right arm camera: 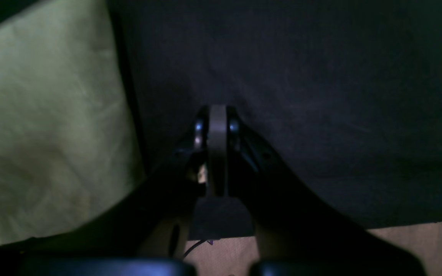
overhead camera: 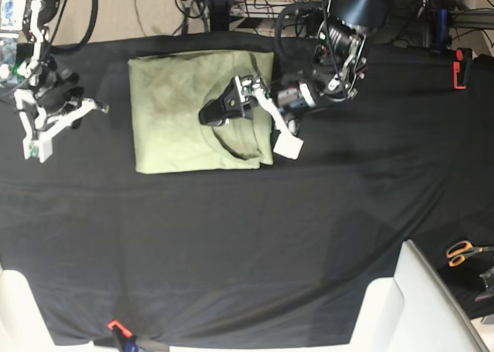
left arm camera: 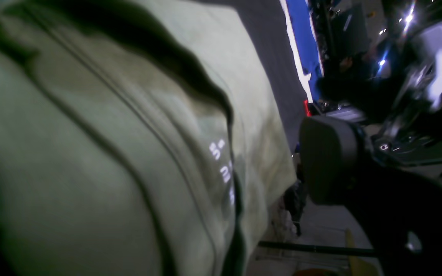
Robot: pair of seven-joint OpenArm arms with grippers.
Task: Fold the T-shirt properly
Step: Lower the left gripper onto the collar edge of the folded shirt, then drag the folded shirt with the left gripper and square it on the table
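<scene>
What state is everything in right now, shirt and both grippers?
T-shirt: folded into a rectangle, flat on the black cloth, collar fold on top.
Left gripper: open, over the shirt, holding nothing.
Right gripper: shut, empty, over bare cloth beside the shirt.
Scissors: lying closed at the table's edge.

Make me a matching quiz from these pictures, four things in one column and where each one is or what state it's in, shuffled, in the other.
Things:
1. T-shirt
2. left gripper
3. right gripper
4. scissors

Place or state:
A. shut, over the bare black cloth beside the shirt
B. at the base view's right edge, on the black cloth
C. folded into a rectangle on the black cloth
D. open, over the shirt's collar end

Pairs: 1-C, 2-D, 3-A, 4-B
</scene>
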